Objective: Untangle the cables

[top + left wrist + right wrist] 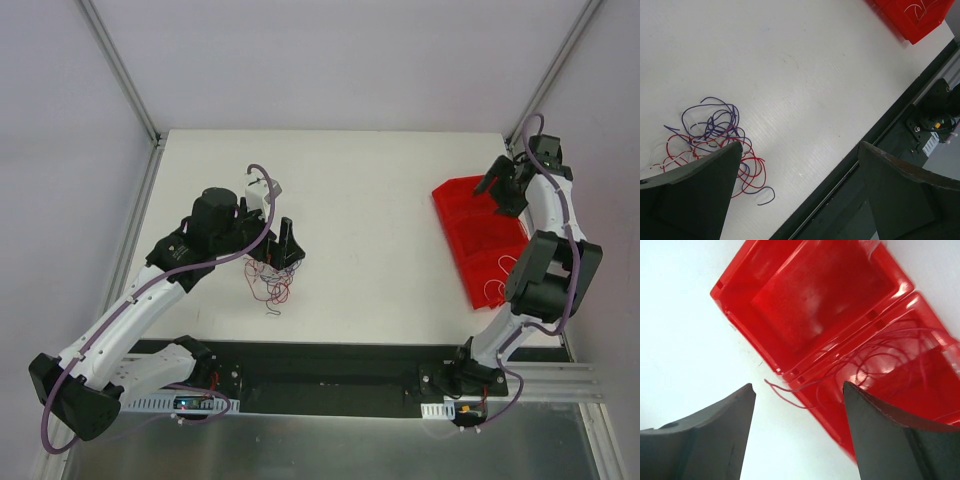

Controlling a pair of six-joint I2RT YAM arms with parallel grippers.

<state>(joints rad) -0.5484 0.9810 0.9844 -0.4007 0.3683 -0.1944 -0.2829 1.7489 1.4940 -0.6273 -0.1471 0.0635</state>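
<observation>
A loose tangle of thin red and purple cables (268,282) lies on the white table. In the left wrist view the tangle (715,135) spreads beside and partly behind the left finger. My left gripper (285,245) (800,145) hovers well above it, open wide and holding nothing. A single red cable (793,390) lies looped in one compartment of the red tray (810,300), with its end trailing over the rim onto the table. My right gripper (510,185) (799,385) hangs open above the tray's (470,215) far end, with nothing between its fingers.
The red tray's corner (912,15) also shows at the far right of the left wrist view. A black mounting rail (330,375) (890,130) runs along the table's near edge. Metal frame posts (120,70) rise at the back corners.
</observation>
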